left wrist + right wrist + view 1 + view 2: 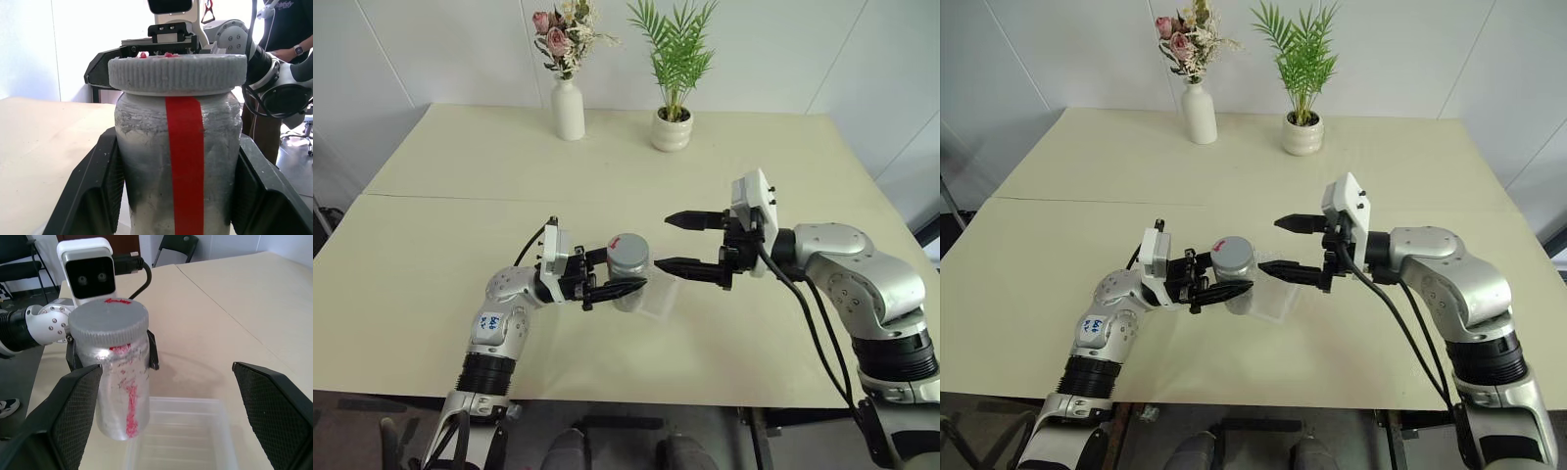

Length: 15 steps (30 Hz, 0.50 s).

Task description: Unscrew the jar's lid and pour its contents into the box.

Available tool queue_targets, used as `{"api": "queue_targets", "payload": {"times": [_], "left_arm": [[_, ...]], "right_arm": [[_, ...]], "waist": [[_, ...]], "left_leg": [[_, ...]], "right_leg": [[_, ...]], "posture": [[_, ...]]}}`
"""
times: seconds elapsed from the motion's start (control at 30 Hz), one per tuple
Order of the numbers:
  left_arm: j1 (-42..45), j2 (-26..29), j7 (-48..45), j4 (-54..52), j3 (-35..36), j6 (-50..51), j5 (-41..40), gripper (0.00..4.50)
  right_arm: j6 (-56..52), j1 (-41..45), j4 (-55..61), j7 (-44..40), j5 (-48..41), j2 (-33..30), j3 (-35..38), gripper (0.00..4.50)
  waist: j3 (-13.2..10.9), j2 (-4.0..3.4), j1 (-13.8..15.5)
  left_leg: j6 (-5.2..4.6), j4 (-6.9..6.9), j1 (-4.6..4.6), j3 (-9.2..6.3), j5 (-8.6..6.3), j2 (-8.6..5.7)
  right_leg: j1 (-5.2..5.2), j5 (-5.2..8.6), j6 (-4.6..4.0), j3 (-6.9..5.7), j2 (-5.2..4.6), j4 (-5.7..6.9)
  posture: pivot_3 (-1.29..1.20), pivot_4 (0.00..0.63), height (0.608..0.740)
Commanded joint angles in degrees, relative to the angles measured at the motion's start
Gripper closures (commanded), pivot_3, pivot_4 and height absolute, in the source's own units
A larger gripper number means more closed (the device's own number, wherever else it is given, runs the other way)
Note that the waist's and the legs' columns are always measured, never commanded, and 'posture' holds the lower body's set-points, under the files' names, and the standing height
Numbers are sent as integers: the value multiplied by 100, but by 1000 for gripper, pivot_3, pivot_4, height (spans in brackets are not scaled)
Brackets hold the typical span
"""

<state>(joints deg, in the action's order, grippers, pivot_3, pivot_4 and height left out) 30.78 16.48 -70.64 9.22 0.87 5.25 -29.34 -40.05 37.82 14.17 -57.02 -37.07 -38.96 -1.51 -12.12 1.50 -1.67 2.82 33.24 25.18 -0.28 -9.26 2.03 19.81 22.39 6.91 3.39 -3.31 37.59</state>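
The left gripper (612, 277) is squeezing the small clear plastic round jar (628, 279) with a red stripe on its side. One black finger (95, 188) is pressing on each side of the jar, so the jar is sitting right between them. The jar is standing straight up in the grip and is being held up above the table, not resting on it.

The round greyish-white screw lid (626, 249) with a red mark on top is sitting on the jar, just above the left gripper's fingers. It is on the jar and looking level.

The right gripper (695, 243) is hanging in the air just beside the jar, on the side away from the left arm. Its two black fingers are standing wide apart and are holding nothing. They are pointing at the jar and the lid, but they are not touching either one. One finger (690, 220) is farther back and the other is nearer the front, near the jar's side.

The shallow square clear plastic box (183, 440) with rounded corners is lying on the pale yellow table (431, 245). It is under the jar and just below the two grippers, between them. Nothing can be seen inside it.

Far from both grippers, at the back of the table, a tall white vase (568, 110) with pink flowers and a round white pot (672, 130) with a green plant are standing near each other.
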Motion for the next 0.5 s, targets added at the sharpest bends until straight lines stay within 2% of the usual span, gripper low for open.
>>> {"api": "queue_targets", "payload": {"times": [0.03, 0.3, 0.5], "left_arm": [[-6, -4, -26, -213, -3, -41, -124, 2104], [-4, 3, -51, -176, 2, -64, -114, 2104], [-14, 1, -52, -181, 1, -75, -110, 2104]], "right_arm": [[38, -40, 22, -164, -59, -197, 233, 17], [-43, 56, 160, -229, -241, -186, 252, 17], [-271, 335, 506, 53, -550, 224, 110, 17]], "waist": [[0, 0, 1], [0, 0, 2], [0, 0, -7]], "left_leg": [[0, 0, 0, 0, 0, 0], [0, 1, 1, 0, 0, 0], [1, 1, 0, -1, 0, 2]], "right_leg": [[0, 0, 0, 0, 0, 0], [0, 0, 0, 1, 0, 0], [0, 0, 0, 0, 1, 2]], "posture": [[0, 150, 740], [0, 150, 740], [0, 150, 740]]}}
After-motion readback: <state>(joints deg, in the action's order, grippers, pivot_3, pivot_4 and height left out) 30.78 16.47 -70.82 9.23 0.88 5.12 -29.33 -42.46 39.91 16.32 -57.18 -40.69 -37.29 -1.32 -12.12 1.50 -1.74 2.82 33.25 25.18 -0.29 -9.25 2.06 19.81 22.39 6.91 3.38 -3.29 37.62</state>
